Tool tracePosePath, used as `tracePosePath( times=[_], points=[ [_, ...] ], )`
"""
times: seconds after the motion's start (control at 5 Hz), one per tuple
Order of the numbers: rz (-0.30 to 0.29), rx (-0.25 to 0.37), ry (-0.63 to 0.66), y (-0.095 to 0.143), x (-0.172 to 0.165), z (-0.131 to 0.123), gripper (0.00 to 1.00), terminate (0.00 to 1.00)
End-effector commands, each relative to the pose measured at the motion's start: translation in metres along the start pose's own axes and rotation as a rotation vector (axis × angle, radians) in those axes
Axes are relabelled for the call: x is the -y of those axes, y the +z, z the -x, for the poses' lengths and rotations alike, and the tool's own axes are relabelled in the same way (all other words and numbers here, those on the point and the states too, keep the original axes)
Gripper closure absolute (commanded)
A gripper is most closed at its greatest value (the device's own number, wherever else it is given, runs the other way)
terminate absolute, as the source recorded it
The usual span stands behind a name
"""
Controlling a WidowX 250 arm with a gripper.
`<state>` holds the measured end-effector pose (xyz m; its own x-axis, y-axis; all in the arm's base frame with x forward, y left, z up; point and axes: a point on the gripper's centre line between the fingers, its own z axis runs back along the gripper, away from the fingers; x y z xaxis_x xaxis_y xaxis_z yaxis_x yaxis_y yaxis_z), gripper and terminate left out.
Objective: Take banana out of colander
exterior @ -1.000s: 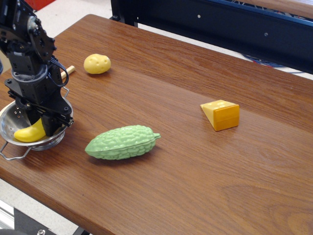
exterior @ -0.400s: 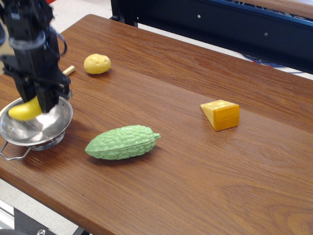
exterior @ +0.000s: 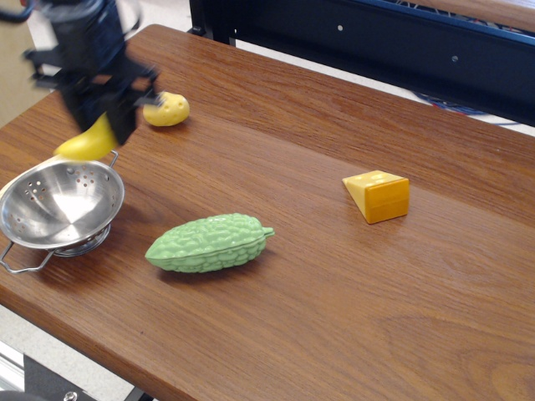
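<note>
My gripper is shut on the small yellow banana and holds it in the air, above and a little behind the far rim of the colander. The gripper is blurred by motion. The colander is a shiny steel bowl with punched holes and wire loop handles, standing empty at the table's left front edge.
A lumpy yellow potato lies just right of the gripper. A green gourd lies right of the colander. An orange cheese wedge sits at mid-right. A dark frame runs behind the wooden table.
The gripper has lifted the banana out of the colander and moved up and to the back right. The colander now stands empty.
</note>
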<state>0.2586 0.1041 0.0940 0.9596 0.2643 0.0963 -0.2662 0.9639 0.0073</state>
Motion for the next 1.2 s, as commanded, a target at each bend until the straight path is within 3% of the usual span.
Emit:
tracePosePath(
  times=[0.0, 0.2, 0.4, 0.8, 1.0],
  points=[
    [0.000, 0.104, 0.150, -0.007, 0.049, -0.072, 1.00, 0.00],
    [-0.018, 0.118, 0.200, -0.022, 0.062, -0.093, 1.00, 0.00],
    [-0.033, 0.130, 0.197, -0.039, 0.073, -0.096, 1.00, 0.00],
    [-0.020, 0.096, 0.151, -0.058, 0.099, -0.072, 1.00, 0.00],
    [-0.030, 0.078, 0.154, -0.063, 0.102, -0.067, 0.00, 0.00]
  ],
)
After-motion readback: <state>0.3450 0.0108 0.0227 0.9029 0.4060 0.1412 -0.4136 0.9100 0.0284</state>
